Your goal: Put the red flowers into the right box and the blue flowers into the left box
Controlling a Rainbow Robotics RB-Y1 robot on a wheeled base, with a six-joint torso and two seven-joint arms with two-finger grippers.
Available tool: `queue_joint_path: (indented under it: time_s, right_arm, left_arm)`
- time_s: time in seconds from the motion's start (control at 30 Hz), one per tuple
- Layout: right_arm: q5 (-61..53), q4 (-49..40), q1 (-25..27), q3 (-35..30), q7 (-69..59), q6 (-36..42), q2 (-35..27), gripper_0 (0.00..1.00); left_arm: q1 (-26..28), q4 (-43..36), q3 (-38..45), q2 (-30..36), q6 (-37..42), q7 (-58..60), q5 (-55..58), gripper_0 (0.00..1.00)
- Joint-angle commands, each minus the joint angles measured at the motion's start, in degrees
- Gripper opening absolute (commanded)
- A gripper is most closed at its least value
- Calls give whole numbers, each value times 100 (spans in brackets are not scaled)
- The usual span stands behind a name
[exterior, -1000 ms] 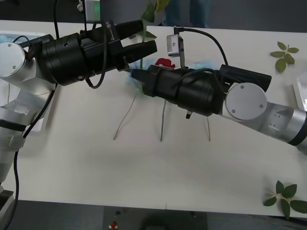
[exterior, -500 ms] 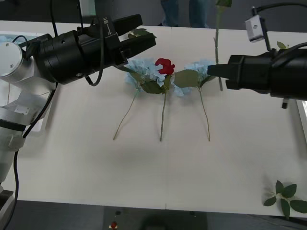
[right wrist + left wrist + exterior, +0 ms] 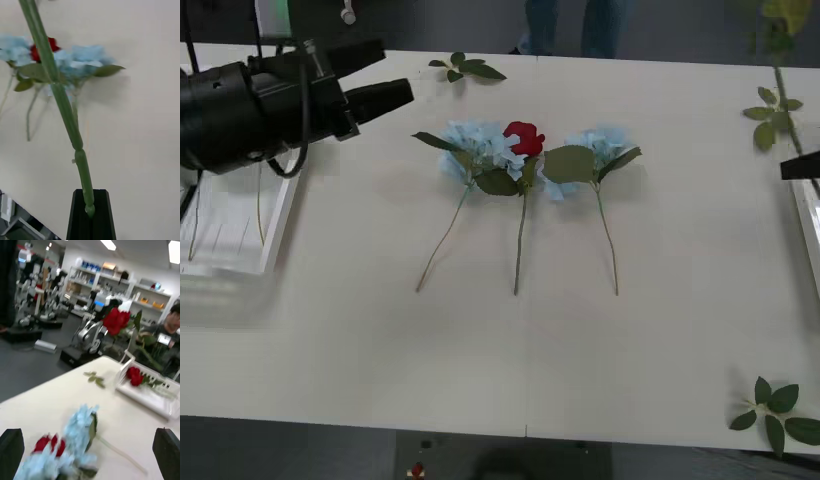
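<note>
My right gripper (image 3: pixel 802 167) sits at the table's right edge, shut on the green stem (image 3: pixel 63 108) of a red flower. The stem (image 3: pixel 780 85) rises past the front view's top edge. In the left wrist view its red head (image 3: pixel 116 320) hangs above the right box (image 3: pixel 150 395), where another red flower (image 3: pixel 135 377) lies. The right box's rim (image 3: pixel 810 215) shows beside the gripper. On the table's middle lie a blue flower (image 3: pixel 475 145), a red flower (image 3: pixel 525 137) and a second blue flower (image 3: pixel 600 147). My left gripper (image 3: pixel 395 70) hovers open and empty beside the left box (image 3: pixel 280 225).
Thin stems (image 3: pixel 260 200) lie in the left box. Loose green leaf sprigs rest at the table's far edge (image 3: pixel 465 68), at the far right (image 3: pixel 773 115) and at the near right corner (image 3: pixel 780 410). Bare tabletop lies in front of the three flowers.
Both arms have drawn back from the table's middle. The right arm carried the held stem to the right edge; the left arm pulled away to the left, uncovering the three flowers.
</note>
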Motion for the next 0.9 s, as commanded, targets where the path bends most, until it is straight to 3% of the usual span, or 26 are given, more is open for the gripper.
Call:
queue_joint_path:
  time_s: [0.03, 0.27, 0.37, 0.53, 0.9]
  right_arm:
    - [-34, 1315, -150, -266, 152, 860, -50, 0]
    - [678, 3837, -159, -943, 257, 2899, 495, 0]
    - [1320, 4470, -167, -1137, 310, 3312, 671, 0]
    - [2480, 5041, -167, -1180, 354, 3400, 917, 0]
    - [4352, 5938, -62, -1172, 371, 3312, 1734, 0]
  left_arm:
    - [185, 273, 45, 656, 307, 183, -110, 100]
    - [272, 361, -157, 1087, 175, 1580, -1315, 100]
    - [272, 308, -421, 1175, -168, 2274, -1754, 100]
    - [264, 35, -957, 1412, -739, 3909, -2756, 100]
    - [62, -738, -1537, 1570, -695, 6853, -4672, 100]
